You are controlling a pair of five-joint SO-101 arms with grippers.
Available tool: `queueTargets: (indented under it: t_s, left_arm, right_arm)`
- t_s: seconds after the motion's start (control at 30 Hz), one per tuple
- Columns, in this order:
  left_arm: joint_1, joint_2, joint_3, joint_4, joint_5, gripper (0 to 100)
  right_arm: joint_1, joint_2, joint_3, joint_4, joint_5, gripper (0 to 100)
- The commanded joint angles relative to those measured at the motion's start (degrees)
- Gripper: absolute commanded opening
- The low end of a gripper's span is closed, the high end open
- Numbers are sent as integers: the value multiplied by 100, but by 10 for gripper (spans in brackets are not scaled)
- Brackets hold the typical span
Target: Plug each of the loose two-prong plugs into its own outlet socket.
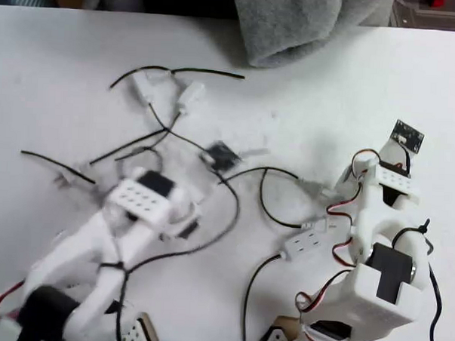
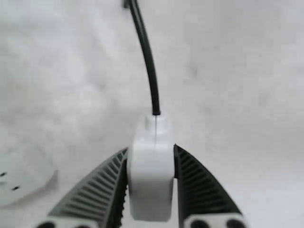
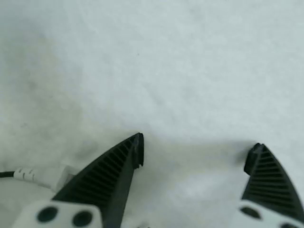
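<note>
My left gripper (image 2: 151,156) is shut on a white two-prong plug (image 2: 151,180), whose black cord (image 2: 147,61) runs away over the table. In the high view the left arm (image 1: 139,198) sits left of centre among tangled cords. My right gripper (image 3: 197,149) is open above bare table, with a white plug end (image 3: 47,178) just beside one finger. The right arm (image 1: 384,223) stands at the right. A white outlet strip (image 1: 309,240) lies beside it, with a loose plug (image 1: 311,188) a little beyond it. Two more white plugs (image 1: 144,87) (image 1: 189,97) lie at the back.
Black cords (image 1: 233,208) loop across the middle of the white table (image 1: 329,92). The small black board at the centre is my left wrist camera. A grey cloth (image 1: 294,22) hangs over the far edge. A white piece with small holes (image 2: 19,183) lies near my left gripper.
</note>
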Motion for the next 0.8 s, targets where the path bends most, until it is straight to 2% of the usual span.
queueTargets:
  t_s: [0.0, 0.13, 0.23, 0.37, 0.53, 0.77]
  left_arm:
    - [-989, -585, 185, -563, -774, 98]
    - [-1974, -312, 396, -1468, -1714, 116]
    - [-2343, 338, 334, -1776, -2119, 115]
    - [-2422, 1218, -633, -1055, -2101, 113]
    - [-2299, 2255, -1609, -545, -2110, 113]
    - [-2387, 2308, -1793, -352, -1960, 117]
  right_arm:
    - [-48, -242, -35, -57, 44, 342]
    - [-48, -242, -35, -57, 44, 342]
    - [-48, -242, -35, -57, 44, 342]
    - [-48, -242, -35, -57, 44, 342]
    - [-48, -242, -35, -57, 44, 342]
    - [-48, -242, -35, -127, 44, 342]
